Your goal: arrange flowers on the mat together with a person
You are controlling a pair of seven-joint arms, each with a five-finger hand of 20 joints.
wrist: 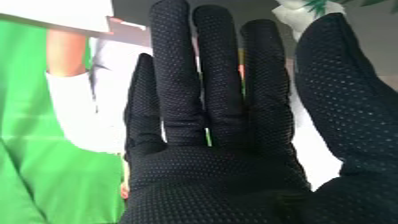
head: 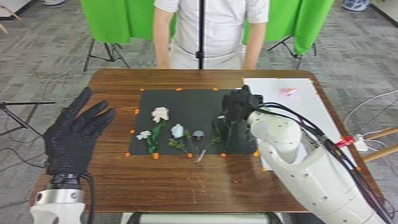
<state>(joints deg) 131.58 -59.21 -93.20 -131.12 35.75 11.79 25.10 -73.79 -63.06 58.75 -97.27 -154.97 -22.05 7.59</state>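
My right hand [head: 238,106] is above the right part of the black mat [head: 187,97]. In the right wrist view, this hand [wrist: 222,175] is open with straight fingers, and part of a white flower [wrist: 298,11] shows beyond its fingertips. On the mat lie a cream flower [head: 160,114] with a green stem, a small white flower [head: 144,135], a white bloom [head: 177,131] and a grey-blue one [head: 198,134]. Another stem [head: 220,122] is partly hidden by the right hand. My left hand [head: 73,137] is open left of the mat.
A white sheet [head: 306,107] lies along the table's right side, with a pink flower [head: 288,92] near its far end. The right forearm crosses the sheet's nearer part. Orange marks line the black mat's border. The brown table [head: 178,185] has its near edge toward the bottom of the head view.
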